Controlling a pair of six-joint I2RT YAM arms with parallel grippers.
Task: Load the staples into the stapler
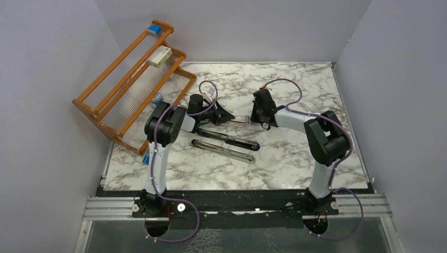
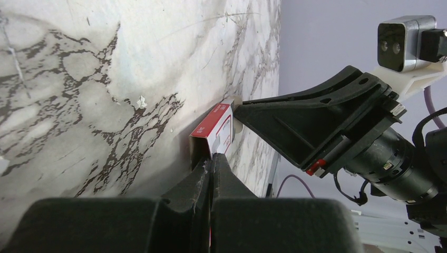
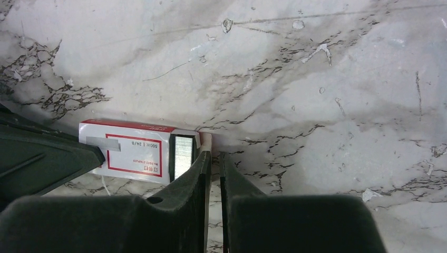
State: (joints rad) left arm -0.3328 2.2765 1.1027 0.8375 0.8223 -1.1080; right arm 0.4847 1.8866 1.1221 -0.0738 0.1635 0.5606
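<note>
Top external view is showing one black stapler lying on the marble table, with one other long silver-grey tool just beside it. One red-and-white packet is sitting between the two inward-reaching arms, its staples peeking out. The left gripper is clamping the packet. The right gripper is meeting its open end with fingers nearly together, but I cannot tell whether it is gripping.

Items counted: one table; one staple packet; one black stapler; one silver-grey stapler-like tool; one wooden rack; one white box; three blue items; two grippers, left gripper and right gripper.
</note>
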